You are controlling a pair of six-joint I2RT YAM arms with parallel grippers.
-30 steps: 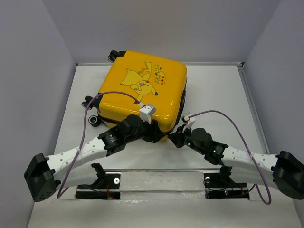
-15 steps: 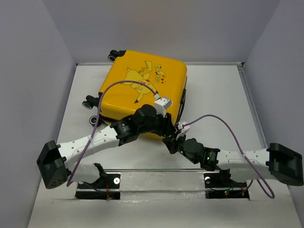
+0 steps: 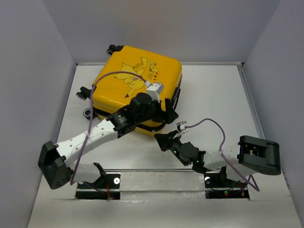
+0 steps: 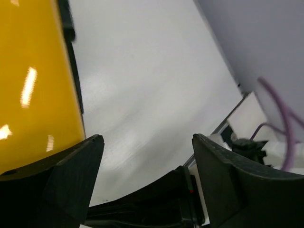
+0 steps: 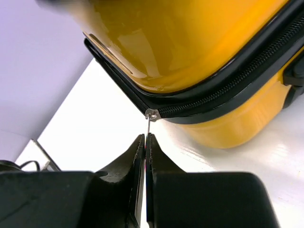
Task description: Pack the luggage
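Note:
The luggage [image 3: 135, 90] is a glossy yellow hard-shell suitcase lying flat with its lid down, cartoon side up, at the back left of the table. In the right wrist view its black zipper band [image 5: 223, 90] runs round the near corner. My right gripper [image 5: 145, 137] is shut on the thin metal zipper pull [image 5: 148, 124] that hangs from the slider [image 5: 152, 114]; from above this gripper [image 3: 160, 141] sits just in front of the suitcase's near corner. My left gripper [image 3: 169, 110] reaches over the lid's near right edge. It stands open [image 4: 146, 140] with only the table between its fingers and the yellow shell [image 4: 33, 85] beside it.
Grey walls close in the white table [image 3: 213, 104] on the left, back and right. A metal rail [image 3: 161, 176] with both arm mounts runs along the near edge. Purple cables [image 3: 209, 122] loop over each arm. The suitcase's black wheels [image 3: 81, 93] stick out on its left side.
The left gripper has opened and moved right to the lid's near right edge. The right gripper, still shut on the pull, has drawn back to the left. The suitcase has turned and shifted slightly left.

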